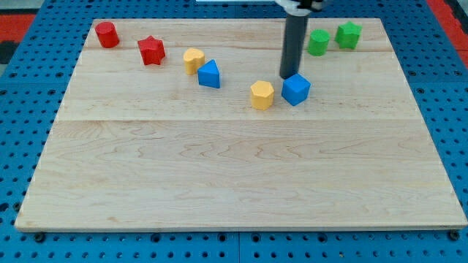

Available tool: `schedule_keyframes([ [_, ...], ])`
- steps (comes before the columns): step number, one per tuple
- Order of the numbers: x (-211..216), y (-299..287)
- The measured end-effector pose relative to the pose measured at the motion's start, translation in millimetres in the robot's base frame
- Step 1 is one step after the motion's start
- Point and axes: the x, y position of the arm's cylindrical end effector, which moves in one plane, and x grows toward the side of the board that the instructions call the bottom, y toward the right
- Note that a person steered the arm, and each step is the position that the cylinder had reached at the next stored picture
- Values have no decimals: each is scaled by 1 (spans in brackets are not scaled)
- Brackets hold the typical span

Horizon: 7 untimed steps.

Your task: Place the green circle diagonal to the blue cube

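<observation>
My tip (288,77), a bare dark rod grasping nothing, stood touching the blue wooden cube (296,89) (on its top-left edge), while the green wooden cylinder (318,42) sat apart toward the view's top right, so I judged circling behind it best.

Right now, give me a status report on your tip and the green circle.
My tip at blue cube's top-left edge. Green circle up near the view's top, beside green star. Yellow hexagon left of cube.
</observation>
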Motion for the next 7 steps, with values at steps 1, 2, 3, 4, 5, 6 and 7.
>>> schedule_keyframes([
  [1,39,2],
  [2,65,2],
  [3,28,19],
  [4,-4,-35],
  [5,-58,-46],
  [6,-114,-25],
  [7,-116,23],
])
